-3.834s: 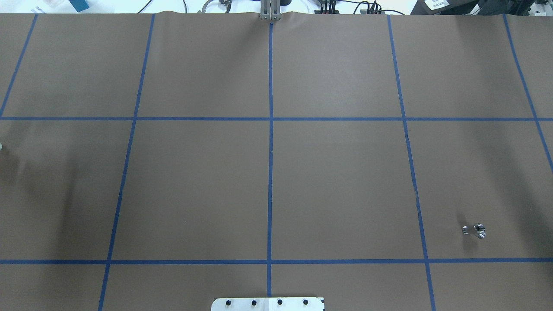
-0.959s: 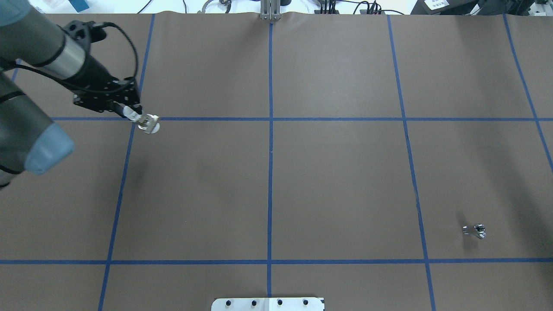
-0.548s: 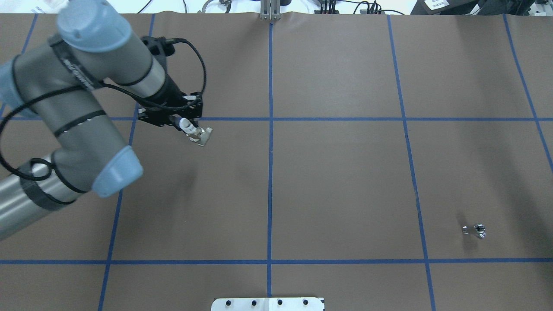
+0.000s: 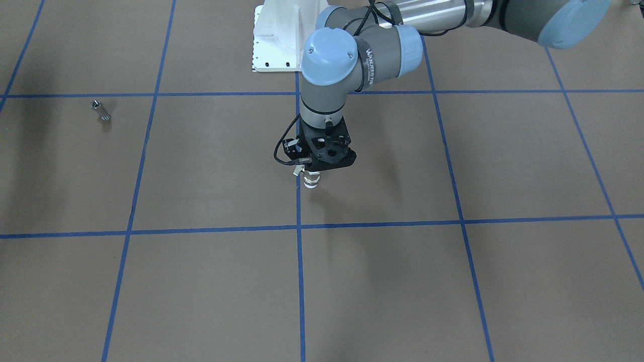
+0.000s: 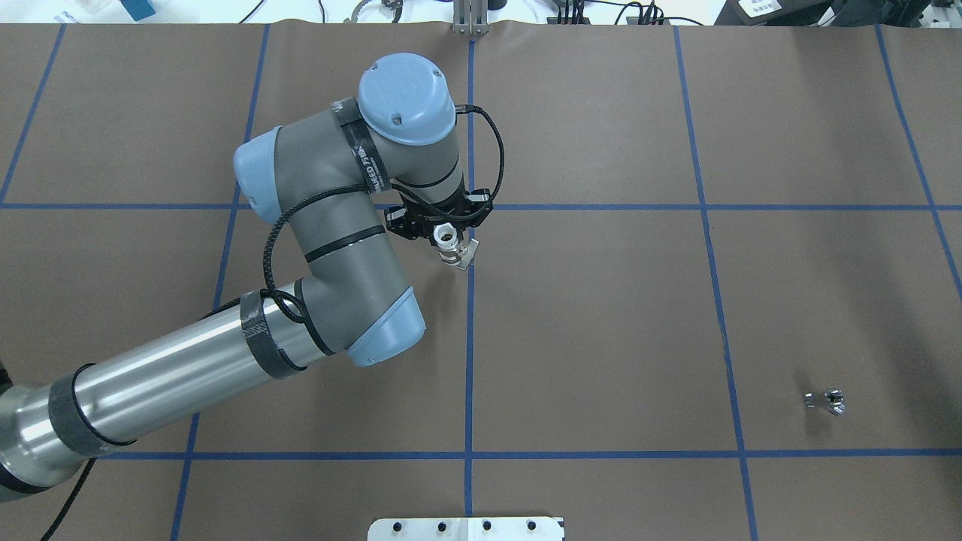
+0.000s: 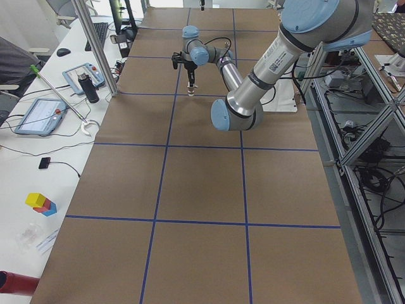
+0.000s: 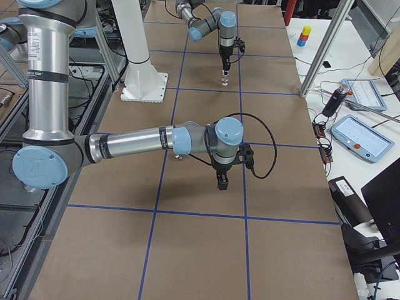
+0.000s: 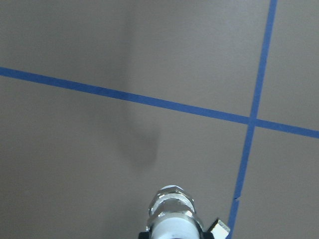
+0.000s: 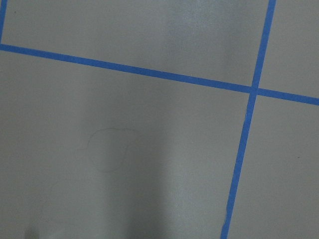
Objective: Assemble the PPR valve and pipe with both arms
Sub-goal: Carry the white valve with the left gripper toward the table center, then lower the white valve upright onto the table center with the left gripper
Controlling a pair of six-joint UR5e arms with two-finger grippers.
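My left gripper [image 5: 443, 234] is shut on the white upper end of the PPR valve [image 5: 456, 258]. It holds the valve upright above the table's centre line, lever to the side. The front view shows this gripper [image 4: 313, 172] and the valve [image 4: 311, 179] as well. In the left wrist view the valve [image 8: 172, 214] points down at the paper. The pipe [image 5: 824, 400] lies alone at the near right and also shows in the front view [image 4: 99, 110]. My right gripper [image 7: 222, 180] shows in the two side views, low over the table; I cannot tell whether it is open.
Brown paper with a blue tape grid [image 5: 471, 338] covers the table. The white pedestal base [image 4: 276, 35] stands at the robot's edge. Tablets [image 6: 41, 114], a bottle [image 6: 88, 88] and a frame post [image 6: 95, 44] line the far side.
My left arm has swung in from the far left to the table's centre, carrying the valve. The pipe has not moved.
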